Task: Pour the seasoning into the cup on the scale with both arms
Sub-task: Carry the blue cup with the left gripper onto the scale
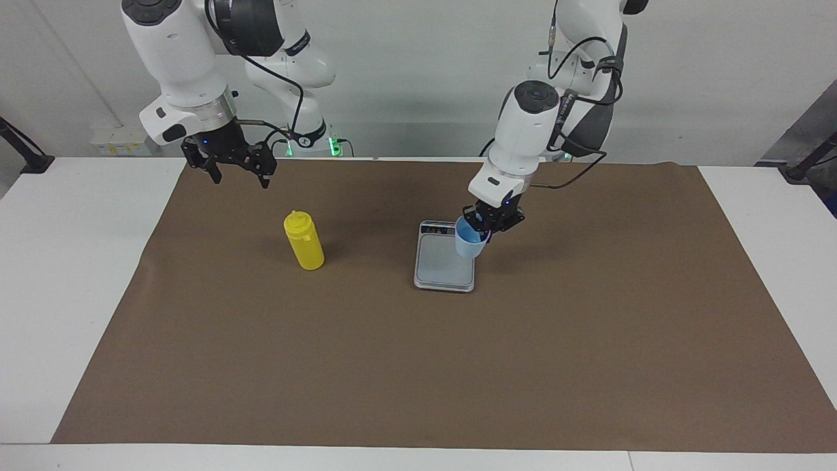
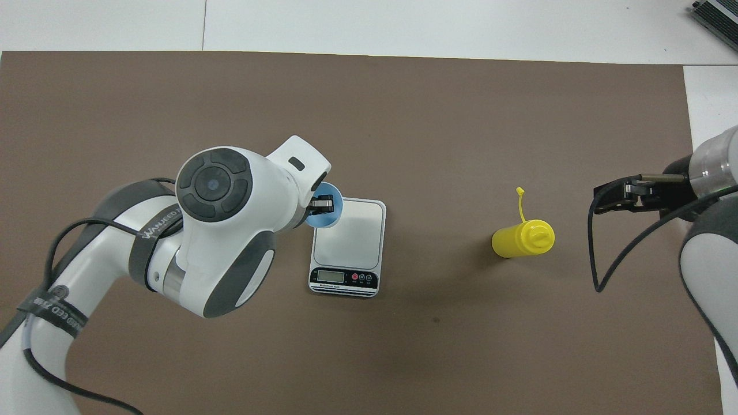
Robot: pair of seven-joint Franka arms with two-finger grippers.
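The light blue cup hangs tilted in my left gripper, which is shut on its rim, one finger inside the cup. The cup is in the air over the edge of the grey scale toward the left arm's end. In the overhead view the cup and left gripper overlap the corner of the scale farthest from its display. The yellow seasoning bottle stands upright beside the scale toward the right arm's end, and also shows in the overhead view. My right gripper is open and empty in the air, apart from the bottle; it also shows in the overhead view.
A brown mat covers most of the white table. A black cable loops off the right arm near the bottle. A dark object lies at the table corner farthest from the robots.
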